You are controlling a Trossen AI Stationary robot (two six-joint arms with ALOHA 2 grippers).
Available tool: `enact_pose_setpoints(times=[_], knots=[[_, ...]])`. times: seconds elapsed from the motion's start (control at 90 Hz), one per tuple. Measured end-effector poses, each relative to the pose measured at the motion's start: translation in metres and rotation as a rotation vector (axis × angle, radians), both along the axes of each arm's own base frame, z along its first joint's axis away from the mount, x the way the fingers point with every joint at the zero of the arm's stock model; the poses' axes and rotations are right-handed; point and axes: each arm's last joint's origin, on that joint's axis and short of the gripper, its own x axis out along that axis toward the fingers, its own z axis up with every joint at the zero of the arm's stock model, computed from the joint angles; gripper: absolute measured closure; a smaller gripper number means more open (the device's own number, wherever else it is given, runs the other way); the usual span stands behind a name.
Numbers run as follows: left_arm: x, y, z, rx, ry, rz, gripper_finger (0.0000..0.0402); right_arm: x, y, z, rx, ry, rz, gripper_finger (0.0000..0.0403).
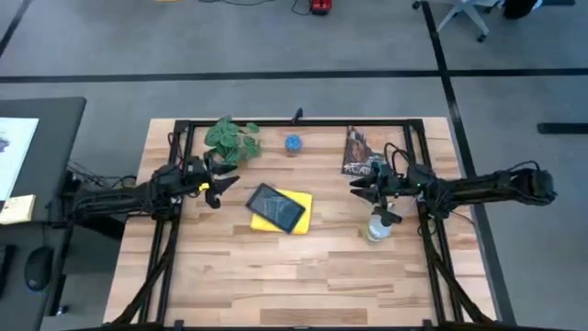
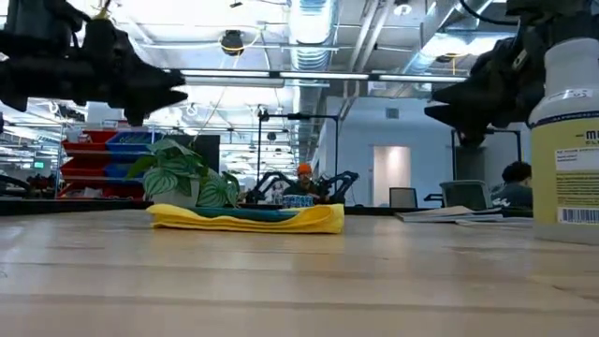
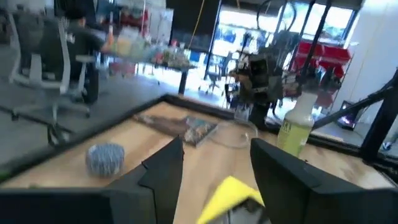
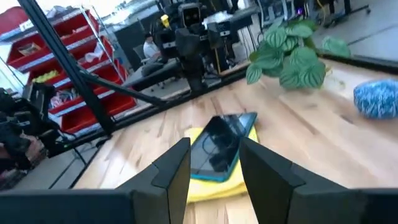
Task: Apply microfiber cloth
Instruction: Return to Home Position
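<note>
The yellow microfiber cloth (image 1: 299, 200) lies flat at the middle of the table, and a dark tablet (image 1: 275, 209) lies on top of it. The right wrist view shows the tablet (image 4: 221, 146) resting on the cloth (image 4: 213, 186). My left gripper (image 1: 220, 188) hangs open above the table, to the left of the cloth. My right gripper (image 1: 357, 187) hangs open above the table, to the cloth's right. Neither gripper touches anything. In the low view the cloth (image 2: 243, 218) shows as a low yellow strip.
A spray bottle (image 1: 378, 227) stands just near-side of my right gripper. At the far side lie a leafy plant (image 1: 230, 140), a blue ball (image 1: 293, 143) and a booklet (image 1: 357, 152). The near half of the table is bare wood (image 1: 294, 285).
</note>
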Motion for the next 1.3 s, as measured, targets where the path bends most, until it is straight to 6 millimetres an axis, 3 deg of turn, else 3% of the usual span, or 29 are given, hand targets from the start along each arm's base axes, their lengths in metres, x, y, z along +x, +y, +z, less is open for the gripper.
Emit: enact_pose_setpoints(times=[0.389, 0.633, 0.978, 1.3], knots=[[-0.007, -0.003, -0.035, -0.083, 0.362, -0.003, 0.0235, -0.003, 0.001, -0.021, 0.054, 0.213, 0.000, 0.0276], [-0.011, -0.008, -0.021, -0.031, 0.222, -0.009, 0.0235, -0.015, 0.013, -0.028, 0.076, 0.352, 0.065, 0.0276], [-0.025, -0.013, 0.003, 0.040, -0.044, -0.019, 0.0235, -0.030, 0.025, -0.027, 0.070, 0.397, 0.141, 0.0276], [-0.023, -0.019, 0.001, 0.035, -0.030, -0.079, 0.0235, -0.041, 0.033, 0.000, 0.016, 0.112, 0.198, 0.0276]])
